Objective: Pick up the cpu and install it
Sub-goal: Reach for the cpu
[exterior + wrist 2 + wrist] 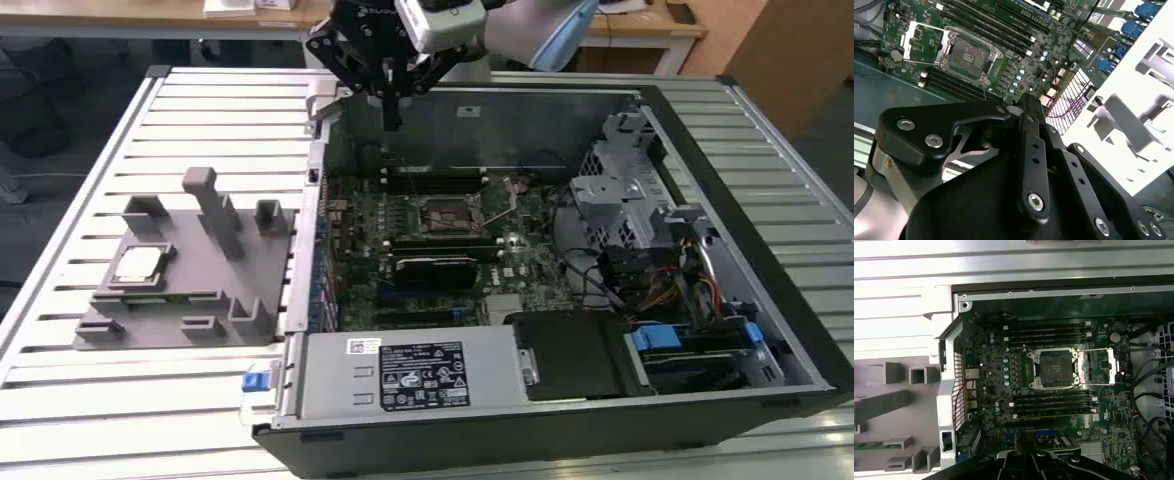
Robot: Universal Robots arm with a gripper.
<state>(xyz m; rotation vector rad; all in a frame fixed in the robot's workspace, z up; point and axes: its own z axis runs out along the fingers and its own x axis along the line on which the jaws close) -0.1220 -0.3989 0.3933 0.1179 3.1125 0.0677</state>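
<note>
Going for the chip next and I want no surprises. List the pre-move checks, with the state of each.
1. cpu lying flat on the grey tray, nothing on top of it: ok.
2. Gripper empty: ok.
3. Gripper open for a grasp: not ok, it is shut.
4. Socket empty: ok.
5. Load plate swung open beside the Socket: ok.
6. cpu's corner mark matched to the Socket: cannot tell.

The jaws are matte black linkage bars dotted with silver socket screws. A pale grey block tops them, upper centre of the exterior view.
</note>
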